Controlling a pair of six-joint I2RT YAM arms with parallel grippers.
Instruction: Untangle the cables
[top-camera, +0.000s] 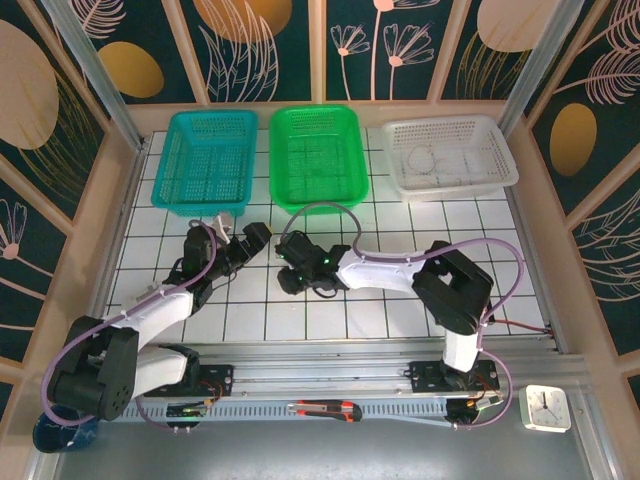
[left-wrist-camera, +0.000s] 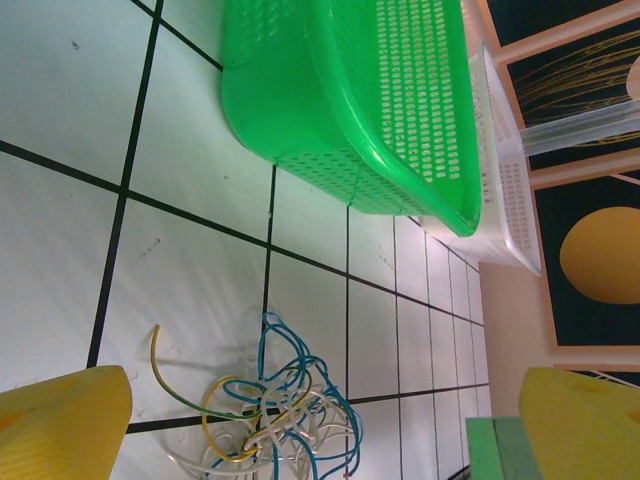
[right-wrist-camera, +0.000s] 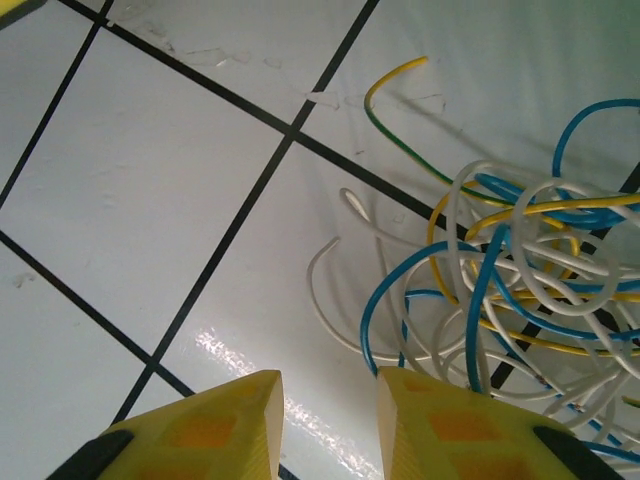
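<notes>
Yellow pads (left-wrist-camera: 70, 420) of my left gripper (left-wrist-camera: 325, 400) stand as wide apart as they go, one in each lower corner of the left wrist view. Between them I hold nothing. There is only the tiled table (left-wrist-camera: 60, 120) and, lying on it, the cables (left-wrist-camera: 285, 410): a small knot of white, blue and yellow strands, low in that view and a touch left of the middle of my span. The green basket (left-wrist-camera: 380, 110) sits well beyond it. One yellow-and-green strand (left-wrist-camera: 165, 375) leaves the knot and runs out to the left, its free end lying bare on a tile. The knot itself is a round clump with no long axis that I can name, so that loose strand is the only clear line to follow. Further right, my right gripper (right-wrist-camera: 330, 410) has its jaws drawn close, with a narrow gap left and only bare table showing in that gap. From these jaws the knot lies to the right and just ahead. A blue loop runs down behind my right-hand pad, though I cannot tell whether it touches. One white end and a white loop lie loose just ahead of the gap. I judge both arms near, with the knot between them. My left jaws are the ones lined up over it, while my right jaws would need to shift rightward to meet it.
</notes>
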